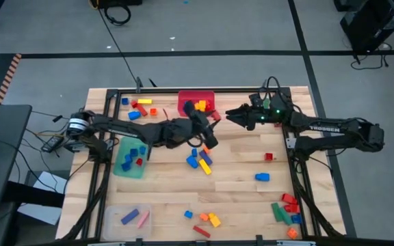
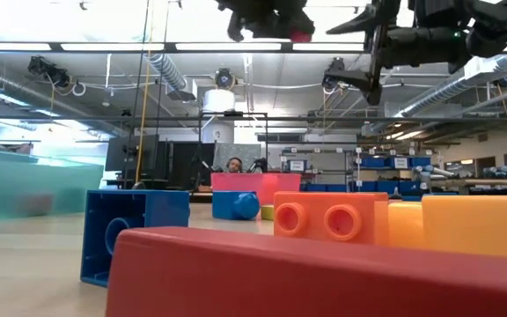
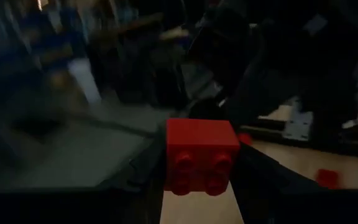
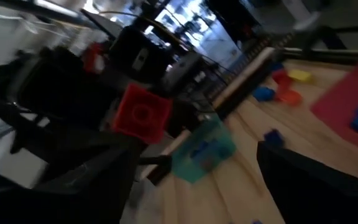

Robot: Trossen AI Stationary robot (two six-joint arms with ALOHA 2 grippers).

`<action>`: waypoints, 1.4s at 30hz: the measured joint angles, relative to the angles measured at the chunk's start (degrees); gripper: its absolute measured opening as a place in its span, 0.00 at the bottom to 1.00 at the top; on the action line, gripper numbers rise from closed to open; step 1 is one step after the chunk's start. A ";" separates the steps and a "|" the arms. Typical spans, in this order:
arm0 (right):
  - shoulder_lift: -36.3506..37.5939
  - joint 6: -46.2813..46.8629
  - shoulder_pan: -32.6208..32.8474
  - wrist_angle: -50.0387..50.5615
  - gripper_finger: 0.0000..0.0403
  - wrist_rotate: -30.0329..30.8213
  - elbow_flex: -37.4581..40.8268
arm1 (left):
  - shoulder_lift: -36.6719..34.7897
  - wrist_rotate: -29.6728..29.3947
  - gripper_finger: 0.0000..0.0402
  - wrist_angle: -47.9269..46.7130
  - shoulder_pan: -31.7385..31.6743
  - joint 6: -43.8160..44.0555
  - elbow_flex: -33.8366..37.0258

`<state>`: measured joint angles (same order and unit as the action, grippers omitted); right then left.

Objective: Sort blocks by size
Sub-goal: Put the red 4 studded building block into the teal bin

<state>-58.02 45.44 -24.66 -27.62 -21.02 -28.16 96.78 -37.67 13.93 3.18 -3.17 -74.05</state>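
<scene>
Landmark: the red bin (image 1: 195,101) at the counter's (image 1: 238,171) far edge.
Near scatter: loose blocks (image 1: 208,219) lie well on the near side of the red bin.
Left tool (image 1: 213,117): raised just beside the red bin's right edge, clamped on a red block (image 3: 202,155).
Right tool (image 1: 230,114): facing it, slightly farther from the bin, fingers spread wide and empty.
Risk: the tools' tips stand close; a careless move could knock the red block loose.
Risk: it could drop among the blocks (image 1: 202,106) in the red bin and be sorted wrongly.
Green bin (image 1: 131,158): left of the red bin, nearer, holding blue blocks.
</scene>
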 joint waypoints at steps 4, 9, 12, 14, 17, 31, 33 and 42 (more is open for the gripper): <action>0.00 -0.01 -1.00 2.93 0.82 -0.30 0.00 | -3.75 0.00 0.39 -16.96 0.00 18.45 -0.04; 0.01 -0.58 -1.44 4.57 0.81 -1.25 0.00 | -9.70 3.47 0.39 -44.46 0.33 37.60 -0.04; 0.00 -0.84 -1.56 5.05 0.80 -1.59 0.00 | -13.39 9.90 0.39 -62.43 0.17 48.79 -0.04; 0.00 -1.86 -1.56 5.08 0.80 -1.59 0.00 | -15.33 13.50 0.39 -72.31 -0.03 54.99 0.02; 0.00 -2.13 -1.56 5.14 0.80 -1.59 0.00 | -17.63 14.92 0.39 -81.56 0.02 60.78 1.42; 0.02 -1.88 -1.54 5.46 0.79 -1.59 0.04 | -36.55 28.55 0.39 -79.90 0.33 77.05 26.55; 0.02 -1.73 -1.54 5.47 0.79 -1.53 0.04 | -38.21 29.85 0.39 -77.83 0.33 78.49 29.56; 0.02 -1.68 -1.54 5.47 0.78 -0.96 0.04 | -38.65 30.99 0.40 -76.15 0.31 80.78 37.42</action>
<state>-58.00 43.77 -26.20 -22.14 -21.98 -28.12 58.13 -6.68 -62.22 3.49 77.60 -36.63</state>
